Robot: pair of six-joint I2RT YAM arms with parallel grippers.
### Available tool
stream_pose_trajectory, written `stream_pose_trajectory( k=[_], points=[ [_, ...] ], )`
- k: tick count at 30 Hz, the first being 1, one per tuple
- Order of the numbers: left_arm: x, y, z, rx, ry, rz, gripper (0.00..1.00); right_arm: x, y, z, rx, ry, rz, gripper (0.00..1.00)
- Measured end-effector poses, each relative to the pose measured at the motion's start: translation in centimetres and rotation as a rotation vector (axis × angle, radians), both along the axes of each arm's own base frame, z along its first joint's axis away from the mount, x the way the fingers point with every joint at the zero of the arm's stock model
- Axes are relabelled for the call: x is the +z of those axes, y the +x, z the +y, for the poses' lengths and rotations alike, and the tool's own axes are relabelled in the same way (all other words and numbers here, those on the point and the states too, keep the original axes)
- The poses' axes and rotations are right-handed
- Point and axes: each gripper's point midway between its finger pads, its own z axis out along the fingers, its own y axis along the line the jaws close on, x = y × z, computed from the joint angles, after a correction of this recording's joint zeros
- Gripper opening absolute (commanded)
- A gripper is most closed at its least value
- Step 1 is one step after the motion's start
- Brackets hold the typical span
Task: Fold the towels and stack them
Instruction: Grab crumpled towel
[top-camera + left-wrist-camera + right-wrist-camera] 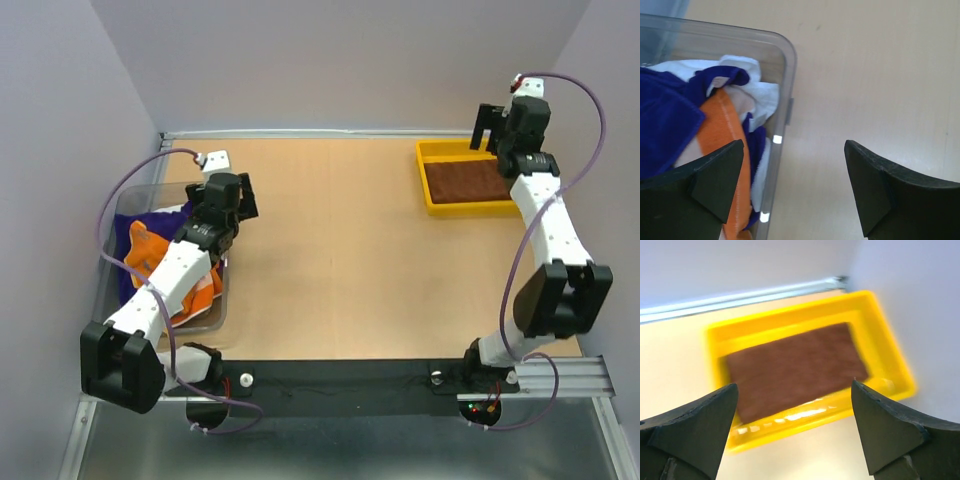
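Pale wooden surface (pixel 330 250) fills the middle, bare in its centre. On its left edge sits a clear plastic bin (pixel 215 318), crammed with purple, orange and white cloth. Far right corner, a yellow tray (pixel 432 195) rests flat against the back rail, a brown towel (pixel 468 180) lying folded inside it

The left arm (pixel 165 280) reaches forward and angles slightly right, its gripper (pixel 792 187) spread wide with nothing between the fingers. The right arm (pixel 545 225) stretches far forward and its gripper (pixel 792 427) points down, jaws wide apart and apparently empty, though that wrist view is blurred.
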Motion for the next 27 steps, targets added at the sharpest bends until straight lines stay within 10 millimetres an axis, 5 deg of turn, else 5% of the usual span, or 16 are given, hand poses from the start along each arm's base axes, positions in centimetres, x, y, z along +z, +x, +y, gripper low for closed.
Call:
stream_pose_trajectory(
  k=[2, 5, 8, 11, 15, 20, 23, 24, 27],
  points=[
    [0.4, -0.3, 2.4, 0.083, -0.002, -0.001, 0.92, 1.5, -1.6, 3.8, 0.097, 0.062, -0.057, 1.0],
    [0.5, -1.2, 5.8, 0.189, -0.009, 0.002, 0.89, 0.9, -3.5, 8.6, 0.226, 0.134, -0.06, 1.0],
    [0.4, -3.5, 10.5, 0.346, -0.019, -0.009, 0.89, -3.3, -5.9, 14.1, 0.374, 0.221, 0.042, 1.0],
    [0.1, -5.4, 13.6, 0.461, -0.045, -0.019, 0.82, -7.7, -8.1, 17.1, 0.455, 0.286, 0.158, 1.0],
    [-1.4, -6.7, 15.1, 0.553, -0.092, -0.004, 0.72, -10.8, -10.4, 19.4, 0.522, 0.334, 0.259, 1.0],
    [-4.6, -7.6, 15.2, 0.6, -0.137, 0.049, 0.62, -10.2, -11.7, 20.0, 0.56, 0.351, 0.249, 1.0],
    [-5.8, -7.7, 15.3, 0.624, -0.156, 0.077, 0.33, -8.9, -12.0, 20.0, 0.573, 0.351, 0.212, 1.0],
    [-6.1, -7.8, 15.4, 0.629, -0.158, 0.088, 0.15, -8.5, -12.0, 20.1, 0.578, 0.352, 0.2, 1.0],
    [-6.3, -7.9, 15.5, 0.642, -0.172, 0.088, 0.0, -8.3, -12.1, 20.2, 0.585, 0.354, 0.193, 1.0]
  ],
)
